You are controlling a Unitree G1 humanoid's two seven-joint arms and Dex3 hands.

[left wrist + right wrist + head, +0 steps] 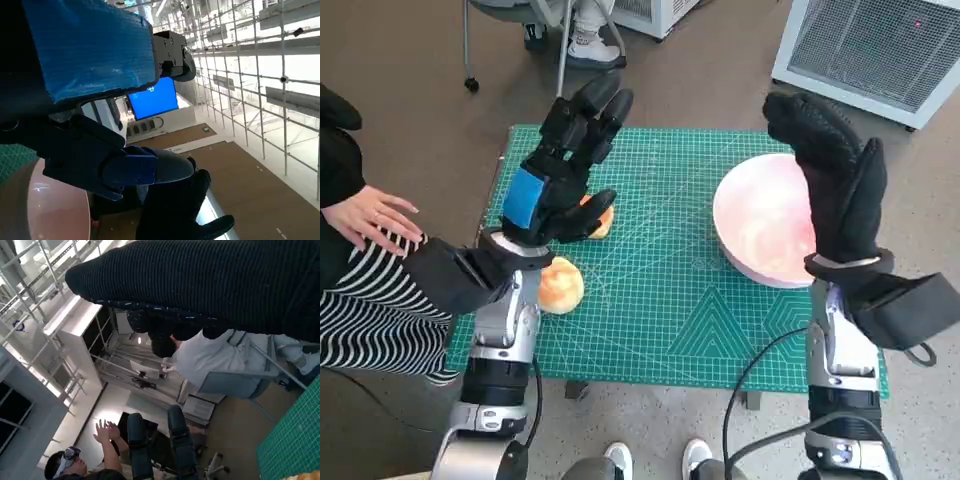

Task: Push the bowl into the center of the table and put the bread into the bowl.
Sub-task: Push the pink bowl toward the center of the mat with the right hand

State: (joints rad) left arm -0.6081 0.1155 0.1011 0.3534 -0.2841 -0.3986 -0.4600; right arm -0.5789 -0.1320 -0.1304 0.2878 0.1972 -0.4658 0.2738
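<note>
Two pieces of bread sit on the left part of your green cutting mat (660,300): one bread roll (561,285) lies near the mat's near-left edge, just beside your left wrist, and a second piece of bread (602,221) shows a little farther in, mostly hidden under your left hand. The pink bowl (760,225) rests on the right side of the mat, well apart from both pieces and off the middle; its right part is covered from the head camera by your right hand. The middle of the mat between bread and bowl is bare green grid.

Your left hand (565,160), black with blue tape on its back, hangs over the far-left part of the mat with fingers stretched and apart, holding nothing; the thumb reaches across above the second piece of bread, and you cannot tell whether it touches it. Your right hand (835,180), in the black knitted glove, stands raised over the bowl's right rim with fingers straight and close together, gripping nothing.

At the left edge a person's hand (365,215) rests on a striped garment (370,320). Beyond the far-right corner of the table stands a white grilled appliance (870,45).
</note>
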